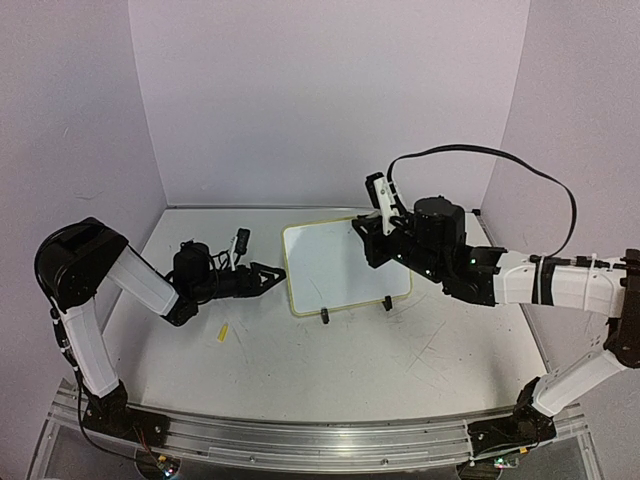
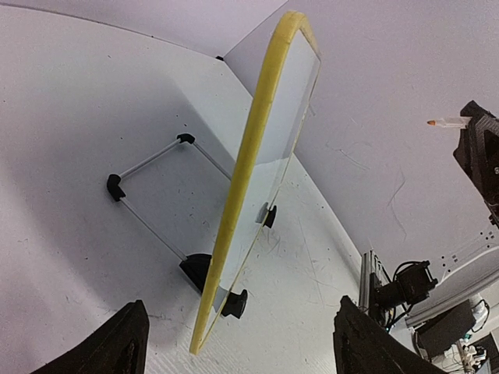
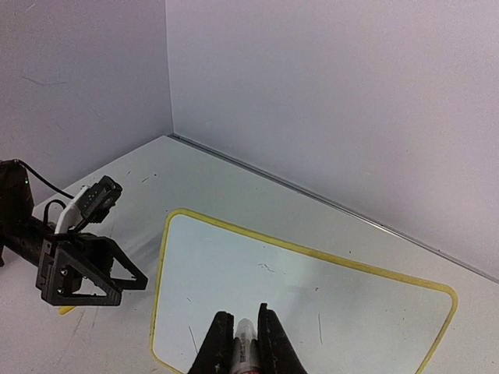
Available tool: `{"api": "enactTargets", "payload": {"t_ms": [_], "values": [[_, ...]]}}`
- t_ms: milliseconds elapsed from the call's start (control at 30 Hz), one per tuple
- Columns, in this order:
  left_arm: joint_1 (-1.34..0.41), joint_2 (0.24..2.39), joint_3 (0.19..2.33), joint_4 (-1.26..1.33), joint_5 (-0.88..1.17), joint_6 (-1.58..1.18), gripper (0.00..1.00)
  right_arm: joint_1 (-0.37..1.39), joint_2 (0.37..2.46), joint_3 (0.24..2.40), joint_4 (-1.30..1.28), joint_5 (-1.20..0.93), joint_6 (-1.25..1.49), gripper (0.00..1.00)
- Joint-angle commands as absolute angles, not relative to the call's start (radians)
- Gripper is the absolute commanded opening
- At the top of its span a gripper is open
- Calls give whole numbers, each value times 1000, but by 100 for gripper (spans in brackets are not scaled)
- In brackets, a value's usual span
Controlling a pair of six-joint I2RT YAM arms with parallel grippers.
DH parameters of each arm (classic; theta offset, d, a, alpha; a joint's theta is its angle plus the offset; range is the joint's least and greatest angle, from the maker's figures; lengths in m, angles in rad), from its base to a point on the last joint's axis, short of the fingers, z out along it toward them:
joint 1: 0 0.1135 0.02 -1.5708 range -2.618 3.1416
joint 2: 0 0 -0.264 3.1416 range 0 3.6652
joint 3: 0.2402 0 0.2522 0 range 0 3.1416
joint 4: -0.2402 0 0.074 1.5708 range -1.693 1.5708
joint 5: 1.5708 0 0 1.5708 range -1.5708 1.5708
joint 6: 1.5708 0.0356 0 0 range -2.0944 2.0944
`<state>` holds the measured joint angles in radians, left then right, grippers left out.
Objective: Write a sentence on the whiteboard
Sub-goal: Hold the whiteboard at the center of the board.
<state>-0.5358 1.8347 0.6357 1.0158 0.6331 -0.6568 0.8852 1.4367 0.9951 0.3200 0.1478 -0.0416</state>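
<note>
Yellow-rimmed whiteboard [image 1: 340, 265] stands tilted mid-bench [image 1: 400, 370] on black feet [image 1: 324, 318]. Left hand [image 1: 278, 273] gapes wide just beside its left edge; right hand [image 1: 366, 238] grips a marker [image 3: 245, 347] close before its face.

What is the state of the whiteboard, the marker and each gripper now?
whiteboard: standing on its feet, tilted back, no sentence written yet.
marker: uncapped, tip apart from the whiteboard.
left gripper: open, empty, at the whiteboard's left edge.
right gripper: shut on the marker.
</note>
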Motion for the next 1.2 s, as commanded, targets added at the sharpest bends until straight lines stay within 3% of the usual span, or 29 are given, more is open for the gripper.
{"api": "enactTargets", "payload": {"t_ms": [0,233,600,900,1167], "values": [[-535,1851,653,1071,641,-674,82,887,1422,1034,314,150,-19,0],[-544,1887,698,1087,672,-678,76,892,1501,1116,237,103,33,0],[-548,1975,789,1105,702,-668,51,911,1616,1188,324,-47,-59,0],[-534,2034,856,1106,753,-620,33,918,1724,1213,451,-30,-305,0],[-530,2054,867,1103,786,-590,19,920,1800,1267,509,-53,-335,0]]}}
